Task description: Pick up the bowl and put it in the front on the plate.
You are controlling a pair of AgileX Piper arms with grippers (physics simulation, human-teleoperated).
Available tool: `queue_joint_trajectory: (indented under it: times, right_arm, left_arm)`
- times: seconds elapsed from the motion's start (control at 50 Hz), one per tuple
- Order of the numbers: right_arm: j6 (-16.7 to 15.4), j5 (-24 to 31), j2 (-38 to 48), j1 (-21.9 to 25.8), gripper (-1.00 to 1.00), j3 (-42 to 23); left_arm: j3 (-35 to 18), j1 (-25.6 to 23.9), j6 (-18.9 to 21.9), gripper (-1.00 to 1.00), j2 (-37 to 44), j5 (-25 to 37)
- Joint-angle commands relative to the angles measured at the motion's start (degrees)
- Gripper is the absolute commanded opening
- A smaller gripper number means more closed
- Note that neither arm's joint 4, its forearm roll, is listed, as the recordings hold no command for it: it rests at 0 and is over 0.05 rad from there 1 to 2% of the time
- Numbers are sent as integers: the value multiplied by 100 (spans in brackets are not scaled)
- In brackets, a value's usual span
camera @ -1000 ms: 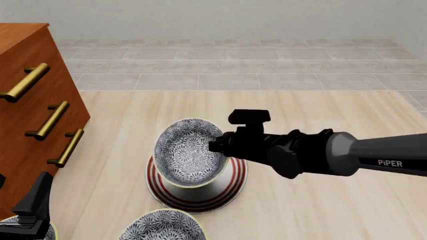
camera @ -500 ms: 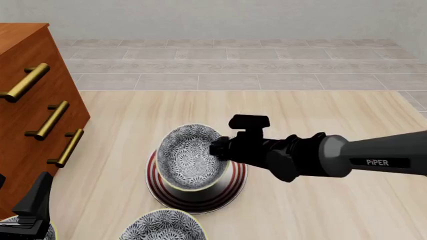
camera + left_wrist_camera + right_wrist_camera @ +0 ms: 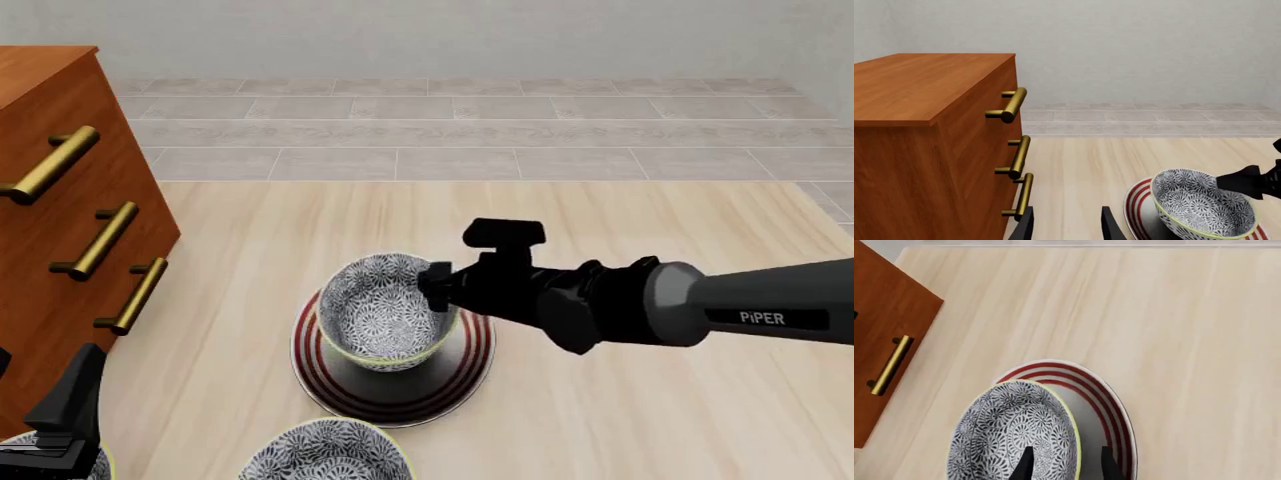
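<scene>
Right gripper pinches the bowl rim, seemingly mouth-up, on the plate.

The deep round grey-and-white floral bowl covers the middle of the flat white red-ringed plate, so whether its base touches the plate cannot be told. The right pincer has its fingertips hidden at the bowl's right rim. A second patterned bowl is cut off by the near edge, and a third shows only a sliver behind the left pincer, itself cropped. The wooden brass-handled drawer chest runs off the left edge.
</scene>
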Motion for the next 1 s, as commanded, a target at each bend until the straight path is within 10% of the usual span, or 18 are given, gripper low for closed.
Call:
queue_joint_trajectory:
  times: [0.02, 0.6, 0.86, 0.92, 1.0]
  right_arm:
    - [-208, 65, -187, -84, 100, -59]
    - [-1955, 467, -1069, -531, 100, -347]
    - [-2628, -504, -1859, -1032, 100, 117]
    - [-3383, -1000, -1946, -1049, 100, 430]
    - [-3158, -1399, -2061, -1330, 100, 624]
  left_arm:
    - [0, 0, 0, 100, 0, 0]
    - [0, 0, 0, 100, 0, 0]
    - [0, 0, 0, 100, 0, 0]
    - [0, 0, 0, 100, 0, 0]
    - [0, 0, 0, 100, 0, 0]
